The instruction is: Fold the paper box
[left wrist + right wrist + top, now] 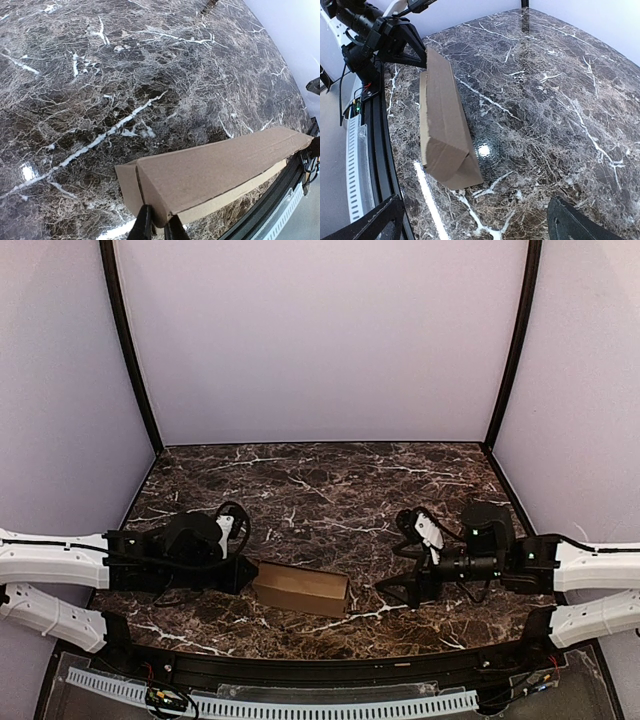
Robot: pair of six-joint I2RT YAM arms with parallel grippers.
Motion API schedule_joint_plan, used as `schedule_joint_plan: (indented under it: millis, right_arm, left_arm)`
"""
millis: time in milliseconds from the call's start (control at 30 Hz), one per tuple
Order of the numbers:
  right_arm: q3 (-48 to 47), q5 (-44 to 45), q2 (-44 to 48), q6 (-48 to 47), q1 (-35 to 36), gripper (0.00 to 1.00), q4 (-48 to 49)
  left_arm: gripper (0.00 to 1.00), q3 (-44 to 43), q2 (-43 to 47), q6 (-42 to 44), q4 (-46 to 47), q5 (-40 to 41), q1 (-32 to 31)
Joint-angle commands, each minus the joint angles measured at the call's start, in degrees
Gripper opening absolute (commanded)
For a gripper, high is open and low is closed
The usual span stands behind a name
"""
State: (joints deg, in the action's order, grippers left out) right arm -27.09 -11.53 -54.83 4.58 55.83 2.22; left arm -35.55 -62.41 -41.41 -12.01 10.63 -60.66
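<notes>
Pale lilac walls point(320, 340) on three sides, black corner posts point(130, 350); the floor of the booth is a dark marble-pattern table point(330, 475) with white veining and a glossy sheen. Along the near edge runs a black rail, with a white slotted strip point(300, 706) below it. The paper box point(300, 589) lies flat on the table, near-centre, close to the near edge, its long axis running left to right and slightly skewed. It is formed into a long closed carton of plain tan card. The right wrist view shows its right end folded shut with a diagonal seam. The left wrist view shows a loose flap standing out beside its left end. Left gripper point(247, 576) sits low at the carton's left end, its fingers point(144, 226) drawn almost together. Right gripper point(393, 593) sits low near the carton's right end, not touching it, with a strip of bare marble between them. Its two fingers point(377, 220) are spread wide with nothing between them but tabletop. Both arms reach inward from the sides.
</notes>
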Motion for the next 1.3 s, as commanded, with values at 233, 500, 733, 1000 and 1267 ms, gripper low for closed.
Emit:
schedule_joint_plan:
  millis: [233,500,733,1000,1267]
  right_arm:
    - [-8.05,7.45,-7.19,8.59,2.48,0.86,-3.62]
    - [-16.01,9.09,-17.6,7.73,4.73,0.63,-2.44]
    - [-19.59,8.98,-23.29,7.42,6.79,0.57,-2.62]
    - [-21.08,13.03,-26.48,8.33,7.3,0.44,-3.2]
    - [-23.19,13.41,-29.78,8.34,8.1,0.25,-4.21]
  left_arm:
    - [0.08,2.21,2.03,-7.6,-1.69,5.78,-0.67]
    - [0.08,2.59,2.13,-9.94,-2.91,8.2,-1.41]
    - [0.08,2.77,2.83,-12.03,-4.37,10.14,-1.86]
    - [0.08,2.42,2.72,-12.6,-4.56,11.31,-2.36]
    - [0.08,2.24,2.3,-12.92,-4.47,12.09,-2.78]
